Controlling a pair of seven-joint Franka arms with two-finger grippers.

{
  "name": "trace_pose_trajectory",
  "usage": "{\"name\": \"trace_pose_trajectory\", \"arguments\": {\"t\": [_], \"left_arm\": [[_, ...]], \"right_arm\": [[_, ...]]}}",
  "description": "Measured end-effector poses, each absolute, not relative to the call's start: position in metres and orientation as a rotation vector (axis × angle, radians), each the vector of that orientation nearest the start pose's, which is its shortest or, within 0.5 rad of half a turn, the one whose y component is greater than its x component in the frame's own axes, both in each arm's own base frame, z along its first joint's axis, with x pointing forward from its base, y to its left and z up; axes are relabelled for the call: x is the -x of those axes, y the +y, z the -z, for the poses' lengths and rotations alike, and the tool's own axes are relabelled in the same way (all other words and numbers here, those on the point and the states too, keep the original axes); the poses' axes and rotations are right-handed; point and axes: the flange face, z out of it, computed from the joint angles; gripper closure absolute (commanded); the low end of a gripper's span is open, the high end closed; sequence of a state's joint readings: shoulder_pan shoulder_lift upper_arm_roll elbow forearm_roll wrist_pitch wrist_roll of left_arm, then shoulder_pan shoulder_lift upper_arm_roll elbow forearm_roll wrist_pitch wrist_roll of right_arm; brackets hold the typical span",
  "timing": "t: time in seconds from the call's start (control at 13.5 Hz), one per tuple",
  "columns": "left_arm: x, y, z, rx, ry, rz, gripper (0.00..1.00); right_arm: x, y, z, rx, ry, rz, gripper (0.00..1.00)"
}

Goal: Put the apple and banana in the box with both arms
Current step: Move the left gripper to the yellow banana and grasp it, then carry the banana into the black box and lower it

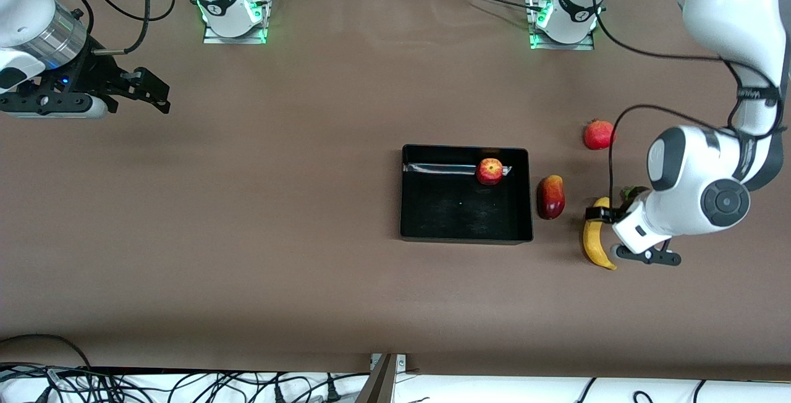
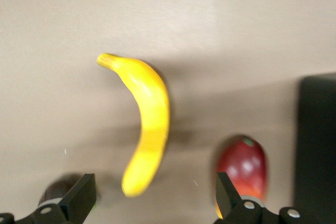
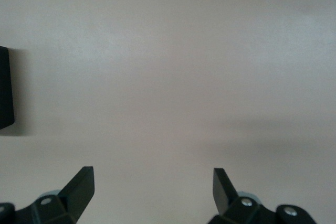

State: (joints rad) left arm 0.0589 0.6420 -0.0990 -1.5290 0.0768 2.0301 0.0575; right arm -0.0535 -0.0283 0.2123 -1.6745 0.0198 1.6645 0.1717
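Note:
The apple lies inside the black box, against the wall nearest the robots' bases. The yellow banana lies on the table toward the left arm's end, past the box. My left gripper is open and empty above the banana. The whole banana lies well below the spread fingers. My right gripper is open and empty over bare table at the right arm's end, where the arm waits. A corner of the box shows in the right wrist view.
An elongated red-yellow fruit lies between the box and the banana and also shows in the left wrist view. An all-red round fruit lies nearer the left arm's base. A dark, green-topped object is partly hidden under the left arm.

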Motion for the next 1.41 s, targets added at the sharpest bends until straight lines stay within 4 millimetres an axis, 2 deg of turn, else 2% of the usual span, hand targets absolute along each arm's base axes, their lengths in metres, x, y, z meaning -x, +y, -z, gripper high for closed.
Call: {"name": "trace_pose_trajectory", "arguments": {"t": [0.22, 0.3, 0.37, 0.44, 0.52, 0.81, 0.96, 1.11, 1.26, 1.41], "left_arm": [[-0.694, -0.021, -0.221, 3.125, 0.254, -0.166, 0.0], [-0.691, -0.02, -0.203, 3.125, 0.273, -0.157, 0.25], [-0.687, -0.018, -0.185, 3.127, 0.286, -0.151, 0.62], [-0.682, -0.015, -0.172, 3.13, 0.296, -0.153, 0.86], [-0.68, -0.013, -0.166, 3.129, 0.32, -0.156, 1.0], [-0.682, -0.003, -0.175, 3.125, 0.366, -0.135, 1.0], [-0.684, -0.006, -0.184, 3.126, 0.386, -0.128, 1.0], [-0.688, -0.028, -0.22, 3.122, 0.433, -0.181, 1.0], [-0.689, -0.073, -0.279, 3.102, 0.516, -0.24, 1.0], [-0.679, -0.136, -0.331, 3.125, 0.529, -0.284, 1.0]], "right_arm": [[-0.545, 0.091, -0.599, 3.125, 0.024, 0.025, 0.0], [-0.545, 0.091, -0.599, 3.125, 0.024, 0.025, 0.0], [-0.545, 0.091, -0.599, 3.125, 0.024, 0.024, 0.0], [-0.545, 0.091, -0.599, 3.125, 0.024, 0.024, 0.0], [-0.545, 0.091, -0.599, 3.125, 0.024, 0.024, 0.0], [-0.545, 0.091, -0.599, 3.125, 0.025, 0.024, 0.0], [-0.545, 0.091, -0.599, 3.125, 0.025, 0.024, 0.0], [-0.546, 0.091, -0.599, 3.125, 0.025, 0.024, 0.0], [-0.546, 0.091, -0.599, 3.125, 0.026, 0.025, 0.0], [-0.546, 0.091, -0.599, 3.125, 0.026, 0.025, 0.0]]}}
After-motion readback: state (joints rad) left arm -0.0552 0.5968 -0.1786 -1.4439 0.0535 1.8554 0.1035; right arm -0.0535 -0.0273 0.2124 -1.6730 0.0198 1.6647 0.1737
